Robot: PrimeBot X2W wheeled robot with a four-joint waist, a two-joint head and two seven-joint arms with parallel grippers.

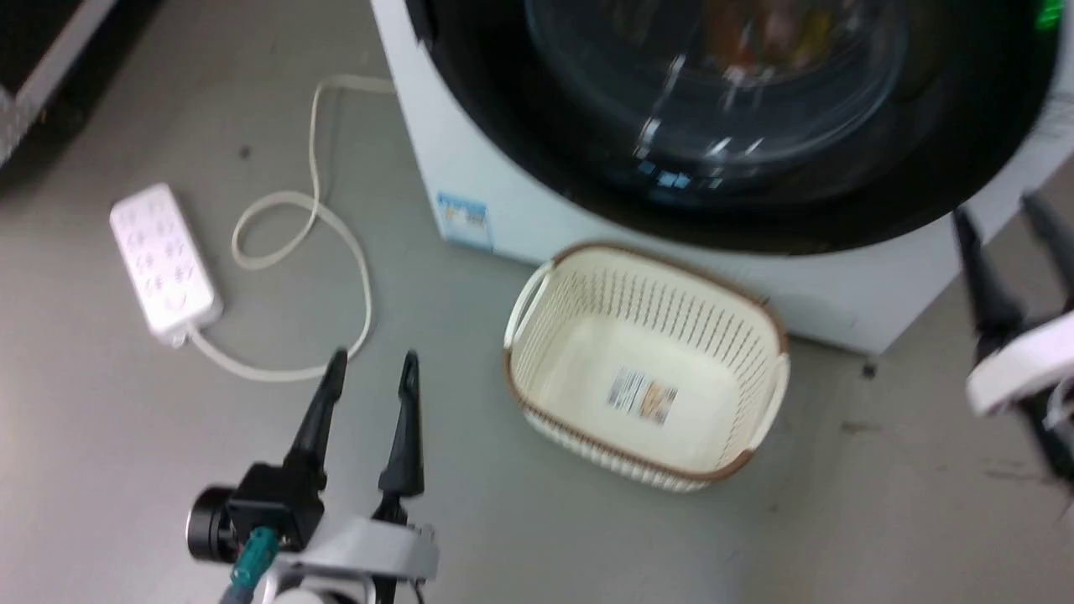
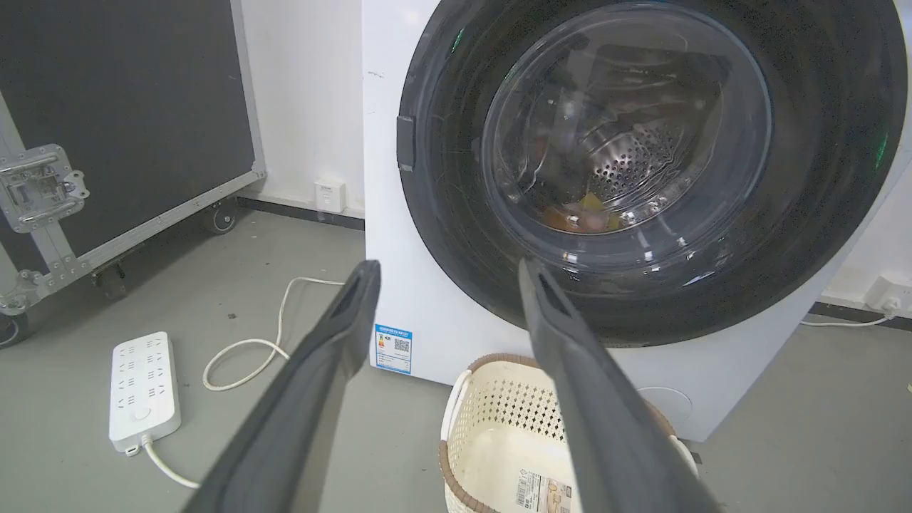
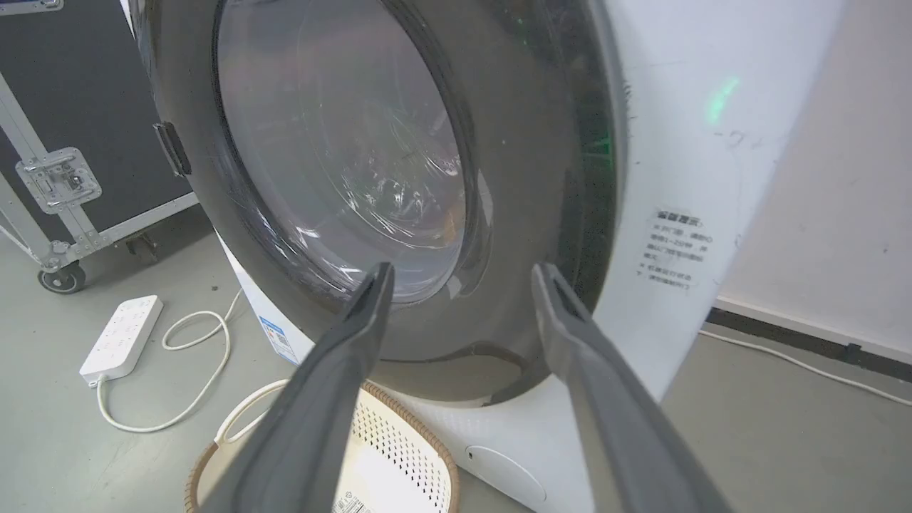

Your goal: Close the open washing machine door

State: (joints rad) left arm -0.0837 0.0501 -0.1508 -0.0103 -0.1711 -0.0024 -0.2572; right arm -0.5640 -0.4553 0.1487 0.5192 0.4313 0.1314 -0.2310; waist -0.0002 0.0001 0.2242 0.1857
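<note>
The washing machine door [image 2: 641, 171], round, black-framed with a bulging clear glass window, fills the upper right of the left wrist view and looks flush against the white washing machine [image 2: 442, 313]. The left gripper [image 1: 373, 359] and right gripper [image 3: 463, 271] both stand spread, holding nothing. If the latch hasn't caught, the door could swing out over the cream perforated basket [image 1: 545, 285]. Grey floor [image 1: 126, 470]; white power strip [image 1: 164, 260] at left, cord looped.

Even light, head view blurred — door [image 1: 730, 109] glints
</note>
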